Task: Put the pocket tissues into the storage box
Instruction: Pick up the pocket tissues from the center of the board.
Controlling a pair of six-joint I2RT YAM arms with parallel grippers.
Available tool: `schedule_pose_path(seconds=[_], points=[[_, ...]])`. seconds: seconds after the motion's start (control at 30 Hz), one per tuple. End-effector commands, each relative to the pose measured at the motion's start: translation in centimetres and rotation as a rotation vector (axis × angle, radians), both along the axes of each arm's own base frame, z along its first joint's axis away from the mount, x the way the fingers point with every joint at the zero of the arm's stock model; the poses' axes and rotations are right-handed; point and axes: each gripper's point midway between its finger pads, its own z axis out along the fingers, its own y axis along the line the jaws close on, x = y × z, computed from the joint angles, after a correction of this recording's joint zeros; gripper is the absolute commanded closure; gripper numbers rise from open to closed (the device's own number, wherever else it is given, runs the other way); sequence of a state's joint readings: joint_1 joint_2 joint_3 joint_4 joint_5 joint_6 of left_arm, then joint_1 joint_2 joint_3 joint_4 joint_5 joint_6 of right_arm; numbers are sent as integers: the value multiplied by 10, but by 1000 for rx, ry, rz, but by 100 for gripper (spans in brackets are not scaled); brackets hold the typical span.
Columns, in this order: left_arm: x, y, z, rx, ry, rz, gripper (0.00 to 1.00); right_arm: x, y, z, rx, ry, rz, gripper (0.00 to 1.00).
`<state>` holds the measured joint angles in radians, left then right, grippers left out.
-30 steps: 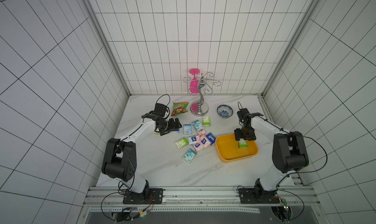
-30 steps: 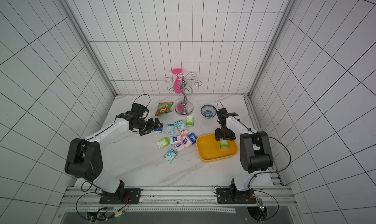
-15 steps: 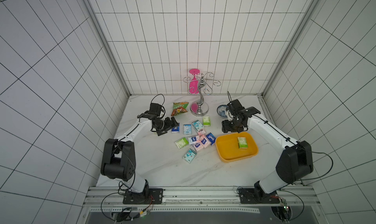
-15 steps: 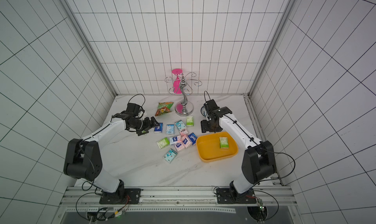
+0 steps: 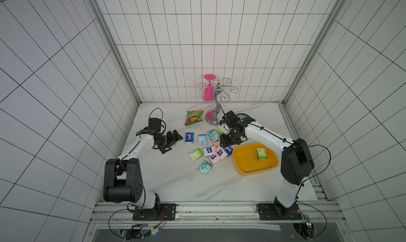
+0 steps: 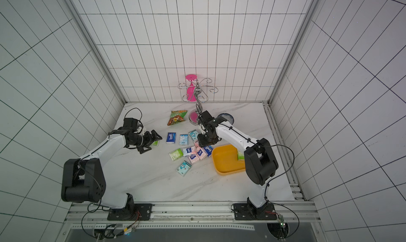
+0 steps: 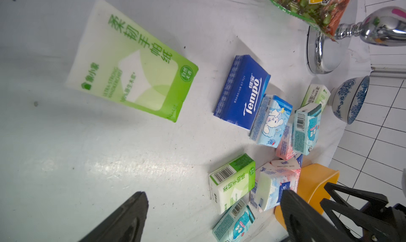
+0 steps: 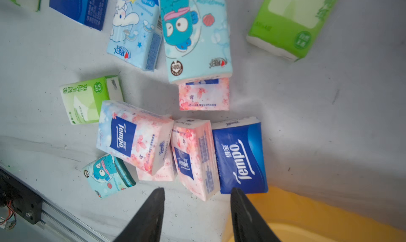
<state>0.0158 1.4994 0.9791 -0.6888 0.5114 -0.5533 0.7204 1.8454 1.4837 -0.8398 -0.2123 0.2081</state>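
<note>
a crinkled green-and-orange snack bag (image 5: 193,118) lies flat at the back of the white marble-patterned table (image 5: 180,181), just beside the round foot of a chrome hook stand (image 5: 216,100). a pink plastic goblet (image 5: 208,88) hangs upside down from one hook. a small blue-and-white patterned round bowl (image 7: 349,99) sits near the stand, on the side away from the bag. white tiled walls (image 5: 197,43) enclose the table.

"Tempo" stood on a blue packet (image 8: 239,157) and a pink packet (image 8: 134,137) just ahead of the right gripper (image 8: 197,191); "柔韧手帕纸" on the green packet (image 7: 131,60) ahead of the left gripper (image 7: 214,193)
</note>
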Motion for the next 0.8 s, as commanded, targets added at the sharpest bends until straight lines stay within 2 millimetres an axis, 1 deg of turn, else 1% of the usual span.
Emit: schedule_pose_path(seconds=[0.0, 0.1, 0.23, 0.37, 0.63, 0.7, 0.77], points=[[6, -3, 15, -24, -60, -5, 3, 3, 7, -5, -8, 18, 30, 49], [11, -4, 19, -28, -75, -4, 3, 5, 6, -14, -33, 27, 33, 50], [13, -4, 24, -35, -83, -2, 2, 7, 9, -26, -48, 41, 48, 50], [12, -4, 25, -32, -86, -1, 3, 1, 11, -40, -58, 92, 75, 49], [10, -3, 24, -20, -85, 2, 3, -6, 15, -51, -43, 146, 102, 48], [11, -3, 24, -23, -83, 1, 3, -9, 17, -55, -33, 160, 100, 49], [11, -3, 25, -24, -84, 0, 2, -10, 18, -58, -24, 173, 95, 54]])
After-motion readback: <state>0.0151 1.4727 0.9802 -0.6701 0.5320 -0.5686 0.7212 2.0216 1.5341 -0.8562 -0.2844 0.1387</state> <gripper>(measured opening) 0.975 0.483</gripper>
